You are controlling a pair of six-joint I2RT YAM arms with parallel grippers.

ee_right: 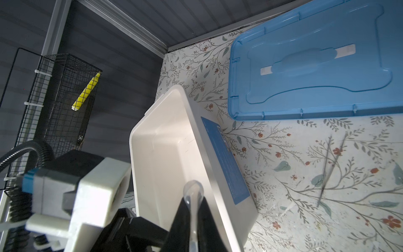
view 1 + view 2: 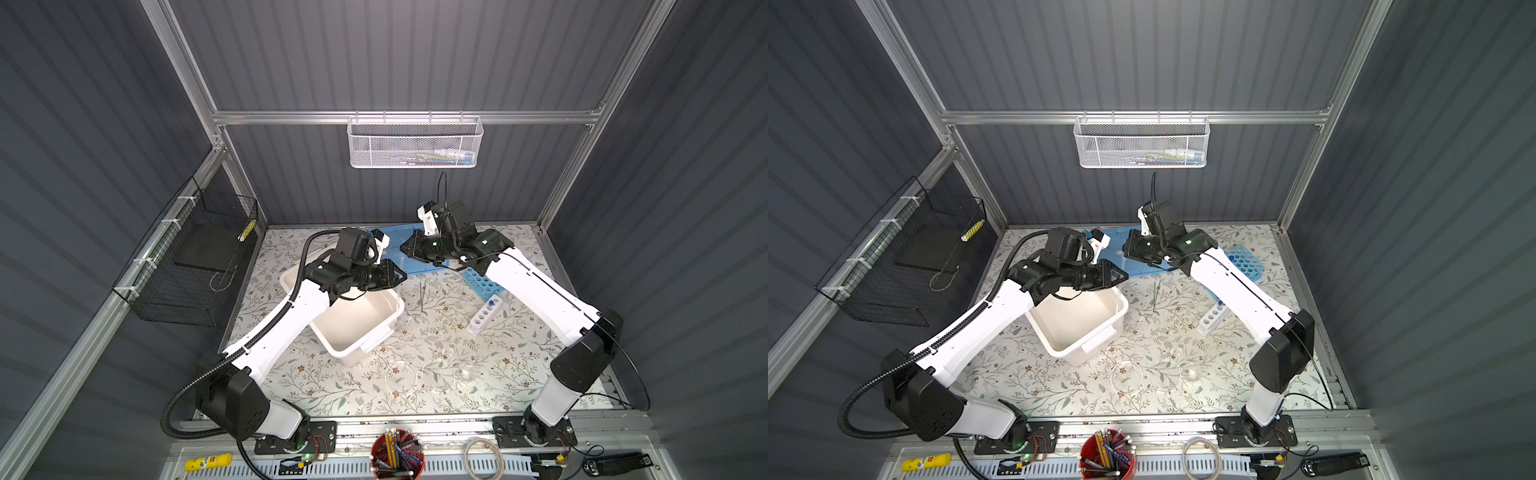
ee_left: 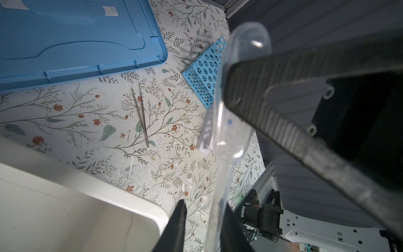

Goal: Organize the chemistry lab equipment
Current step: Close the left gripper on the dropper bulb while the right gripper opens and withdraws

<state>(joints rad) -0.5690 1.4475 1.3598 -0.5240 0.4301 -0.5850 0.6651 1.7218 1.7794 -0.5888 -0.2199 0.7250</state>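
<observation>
- Closest to the right wrist lens, the right end effector is clenched on a clear pipette, whose bulb pokes out past the fingertips. Beyond it stand an open white bin and a blue lid, which lies flat on the floral worktop. Thin dark tweezers lie near the lid.
- From the left wrist, the pipette stem runs down between the fingers of the left end effector. It is only partly closed: one finger seems to sit against the stem, and a gap shows at the other. A ribbed finger of the right end effector crosses the pipette at the bulb. The tweezers lie flat between lid and bin, with a blue tube rack and a white rack past them.
- In both top views the two end effectors meet almost tip to tip above the bin's rim, and the pipette is barely discernible. The white rack holds one blue-capped test tube. Two round glass dishes and a small glass vessel stand on the worktop's near part.
</observation>
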